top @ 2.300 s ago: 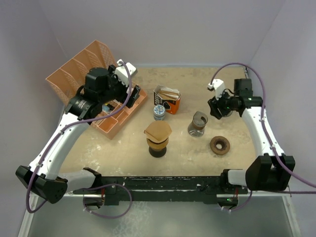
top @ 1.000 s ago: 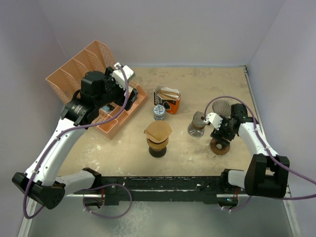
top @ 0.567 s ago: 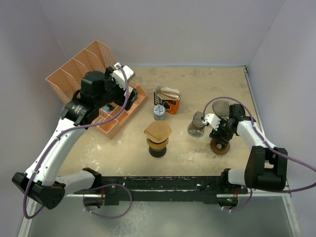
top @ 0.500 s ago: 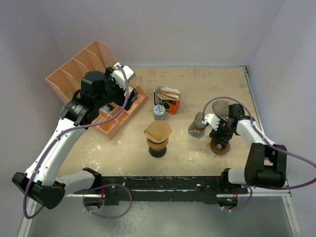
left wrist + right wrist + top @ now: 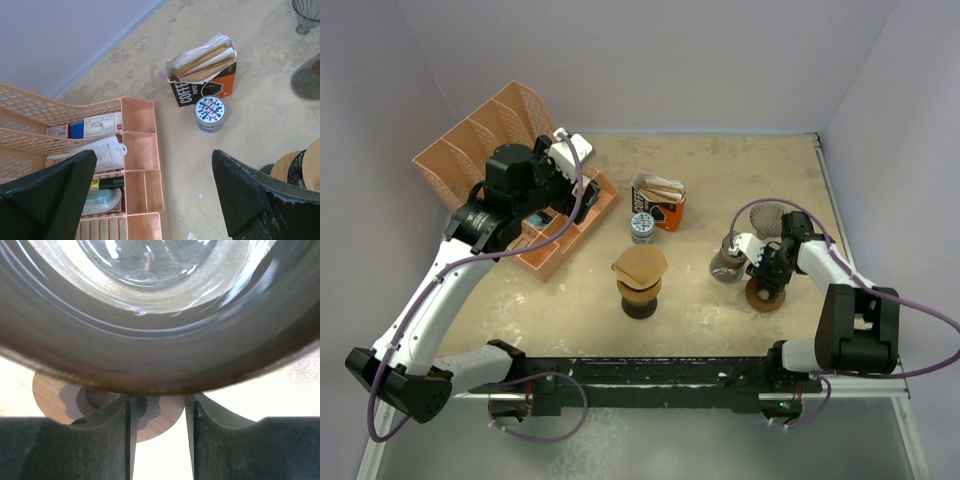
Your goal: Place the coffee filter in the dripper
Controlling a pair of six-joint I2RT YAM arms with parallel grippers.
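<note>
Coffee filter (image 5: 640, 264) sits on top of the dripper (image 5: 640, 292) at the middle of the surface (image 5: 720, 170).

At the left, the left pincer (image 5: 155, 165) hangs released and empty over the peach desk organiser (image 5: 136, 102). Near the organiser's right side stands an open orange-and-black box (image 5: 202, 87) of more paper filters, and a round blue-lidded tin (image 5: 210, 109) is just in front of it. Right of the dripper is a glass vessel with a dark band (image 5: 725, 265), and the right pincer (image 5: 161, 410) is up against it. The fingertips show below the vessel's rim, so I can tell they do not grasp it. A wooden ring (image 5: 766, 295) lies just below that pincer.
</note>
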